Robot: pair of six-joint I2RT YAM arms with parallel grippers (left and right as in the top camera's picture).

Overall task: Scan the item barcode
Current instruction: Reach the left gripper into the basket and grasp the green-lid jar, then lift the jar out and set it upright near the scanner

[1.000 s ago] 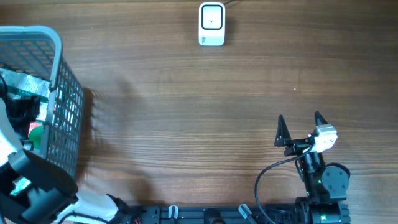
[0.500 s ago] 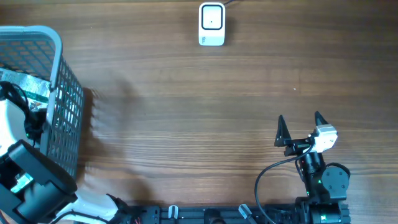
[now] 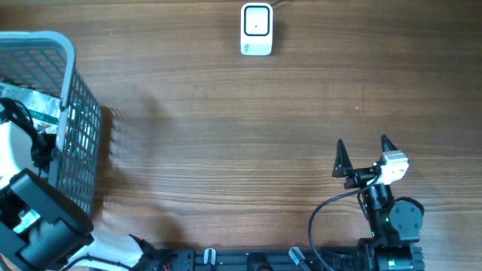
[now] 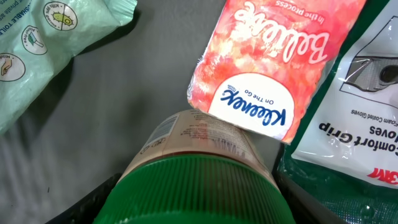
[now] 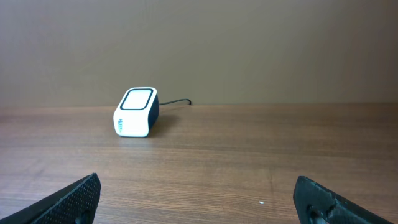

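In the grey wire basket (image 3: 73, 83), a green-lidded jar (image 4: 194, 186) touches a pink "Kleenex On The Go" tissue pack (image 4: 273, 56) beside a "Comfort Grip Gloves" bag (image 4: 351, 124). The left gripper (image 4: 198, 205) straddles the lid, grip unclear. The right gripper (image 3: 364, 154) gapes wide, well right of the basket, with bare wooden table (image 3: 226, 150) between.

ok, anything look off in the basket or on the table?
Nothing stands out. In the basket the Kleenex pack leans on the green-lidded jar, beside a gloves pack: loose clutter, nothing visibly torn or spilled. The scanner sits upright at the far edge of the table.
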